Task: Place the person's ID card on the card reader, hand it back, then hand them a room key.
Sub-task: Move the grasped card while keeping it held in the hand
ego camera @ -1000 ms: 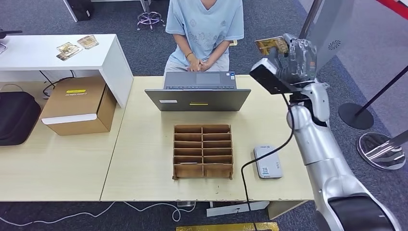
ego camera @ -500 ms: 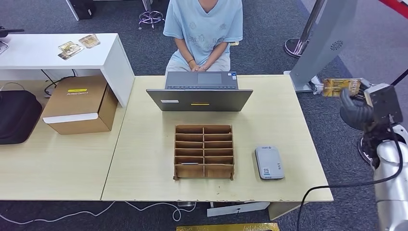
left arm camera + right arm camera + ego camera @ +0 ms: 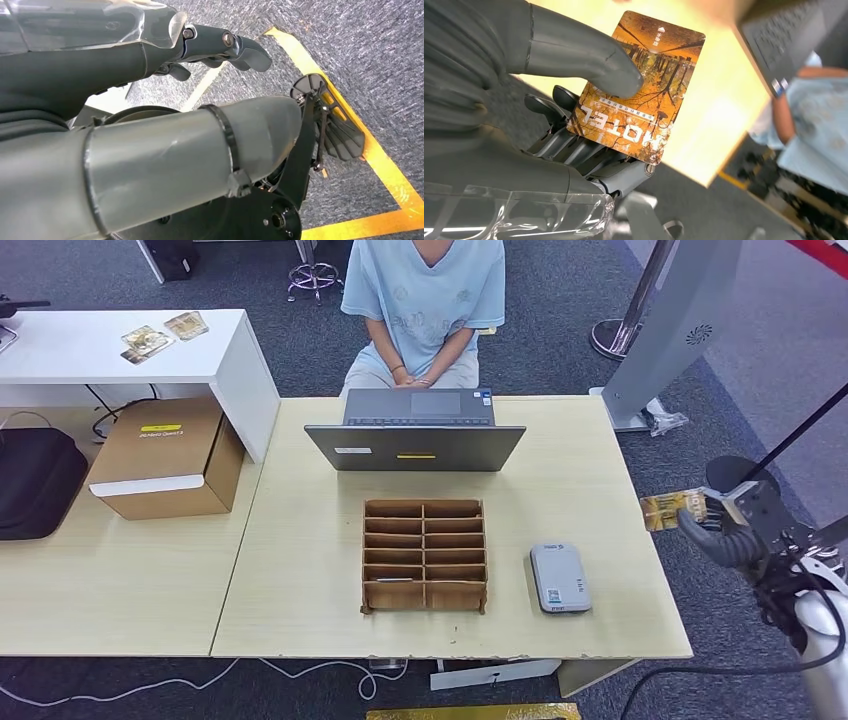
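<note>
Room key (image 3: 639, 90), "HOTEL", in right hand (image 3: 549, 145)

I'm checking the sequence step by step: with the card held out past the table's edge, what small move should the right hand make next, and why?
Probably carry the card inward and down toward the card reader. The right hand pinches it beyond the table edge, and the reader's top is bare.
</note>
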Robot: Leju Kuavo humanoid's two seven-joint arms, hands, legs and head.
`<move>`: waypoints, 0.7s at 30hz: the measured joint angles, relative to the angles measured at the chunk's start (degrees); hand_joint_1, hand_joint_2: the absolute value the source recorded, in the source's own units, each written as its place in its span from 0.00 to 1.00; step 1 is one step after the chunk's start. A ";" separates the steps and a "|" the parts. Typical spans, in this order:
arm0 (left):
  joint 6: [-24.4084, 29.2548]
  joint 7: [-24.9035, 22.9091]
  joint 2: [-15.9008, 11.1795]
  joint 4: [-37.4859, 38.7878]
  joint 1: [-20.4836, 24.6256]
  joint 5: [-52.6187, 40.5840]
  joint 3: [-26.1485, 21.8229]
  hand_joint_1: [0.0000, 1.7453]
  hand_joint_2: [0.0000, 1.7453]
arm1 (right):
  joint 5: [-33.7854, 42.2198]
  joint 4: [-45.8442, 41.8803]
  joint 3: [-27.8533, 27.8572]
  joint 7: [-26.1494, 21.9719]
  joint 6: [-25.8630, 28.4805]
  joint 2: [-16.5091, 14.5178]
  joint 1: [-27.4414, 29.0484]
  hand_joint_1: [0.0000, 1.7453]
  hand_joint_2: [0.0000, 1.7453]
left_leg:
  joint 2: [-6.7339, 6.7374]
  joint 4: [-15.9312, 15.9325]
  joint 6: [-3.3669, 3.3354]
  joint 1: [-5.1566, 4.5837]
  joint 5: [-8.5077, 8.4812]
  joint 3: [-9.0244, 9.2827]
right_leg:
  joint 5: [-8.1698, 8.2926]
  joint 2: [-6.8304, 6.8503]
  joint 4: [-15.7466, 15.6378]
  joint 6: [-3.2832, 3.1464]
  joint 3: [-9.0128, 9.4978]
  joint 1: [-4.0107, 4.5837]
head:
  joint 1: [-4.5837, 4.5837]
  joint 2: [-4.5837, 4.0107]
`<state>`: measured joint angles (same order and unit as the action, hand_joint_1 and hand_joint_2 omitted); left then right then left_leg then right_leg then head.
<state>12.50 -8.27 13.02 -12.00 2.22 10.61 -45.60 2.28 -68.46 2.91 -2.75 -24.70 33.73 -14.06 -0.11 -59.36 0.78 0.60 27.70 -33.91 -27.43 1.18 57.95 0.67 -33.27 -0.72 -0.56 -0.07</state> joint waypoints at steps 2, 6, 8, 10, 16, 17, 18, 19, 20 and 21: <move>-0.19 -0.20 -0.02 0.00 0.00 -0.05 -0.09 0.00 0.00 | 1.82 -0.59 -1.16 0.81 -1.19 0.66 1.86 1.00 1.00 | 0.00 0.00 0.00 0.00 0.00 0.00 | 0.00 0.00 0.00 0.00 0.00 0.00 | 0.00 0.00; -0.32 -0.79 -0.05 0.00 -0.01 -0.40 -0.12 0.00 0.00 | 7.17 -1.81 -3.69 2.85 -4.48 2.99 4.41 1.00 1.00 | 0.01 0.01 0.00 -0.01 0.01 -0.01 | -0.01 -0.02 0.00 0.01 -0.01 -0.01 | 0.01 0.00; -0.41 -0.80 -0.10 0.00 -0.01 -0.50 -0.12 0.00 0.00 | 10.35 -2.32 -5.05 3.60 -5.94 4.64 4.92 1.00 1.00 | 0.01 0.01 0.00 -0.01 0.01 -0.01 | -0.01 -0.02 0.00 0.01 -0.01 -0.01 | 0.01 0.00; -0.54 -0.84 -0.14 0.00 0.00 -0.49 -0.12 0.00 0.00 | 12.81 -2.69 -6.36 4.26 -6.97 6.16 5.05 1.00 1.00 | 0.02 0.00 -0.01 -0.01 0.01 -0.01 | -0.01 -0.03 0.00 0.01 0.00 -0.01 | 0.00 0.00; -0.65 -0.87 -0.18 0.00 -0.01 -0.34 -0.14 0.00 0.00 | 14.90 -2.90 -9.57 5.15 -8.03 8.58 4.84 1.00 1.00 | 0.03 0.00 -0.02 -0.02 -0.01 0.00 | 0.00 -0.02 0.00 0.01 0.01 -0.02 | 0.00 0.00; -0.65 -0.87 -0.19 0.00 0.00 -0.34 -0.14 0.00 0.00 | 14.90 -2.90 -9.88 5.15 -8.07 8.78 4.79 1.00 1.00 | 0.03 0.00 -0.02 -0.02 -0.01 0.01 | 0.00 -0.02 0.00 0.01 0.02 -0.02 | 0.00 0.00; -0.65 -0.87 -0.19 0.00 0.00 -0.34 -0.14 0.00 0.00 | 14.90 -2.90 -10.16 5.16 -8.11 8.97 4.76 1.00 1.00 | 0.03 0.00 -0.02 -0.02 -0.01 0.01 | 0.00 -0.02 0.00 0.01 0.02 -0.02 | 0.00 0.00; -0.66 -0.87 -0.19 0.00 0.00 -0.33 -0.14 0.00 0.00 | 14.93 -2.90 -10.43 5.17 -8.15 9.13 4.74 1.00 1.00 | 0.03 0.00 -0.02 -0.02 -0.01 0.01 | 0.00 -0.03 0.00 0.01 0.01 -0.02 | 0.00 0.00; -0.71 -0.87 -0.19 0.00 0.00 -0.28 -0.15 0.00 0.00 | 15.10 -2.90 -10.70 5.22 -8.26 9.28 4.69 1.00 1.00 | 0.03 0.00 -0.02 -0.01 -0.01 0.01 | 0.00 -0.03 0.00 0.01 0.01 -0.01 | 0.01 0.00; -0.83 -0.88 -0.18 0.00 0.00 -0.19 -0.18 0.00 0.00 | 15.50 -2.86 -11.00 5.35 -8.51 9.39 4.56 1.00 1.00 | 0.03 0.00 -0.01 -0.01 -0.01 0.00 | 0.00 -0.03 0.00 0.01 0.01 -0.01 | 0.00 0.00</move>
<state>11.67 -9.15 12.84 -12.00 2.22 10.43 -45.78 17.79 -71.32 -8.09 2.60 -33.21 43.12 -9.50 -0.07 -59.36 0.76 0.58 27.70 -33.91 -27.43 1.14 57.96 0.68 -33.26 -0.73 -0.56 -0.07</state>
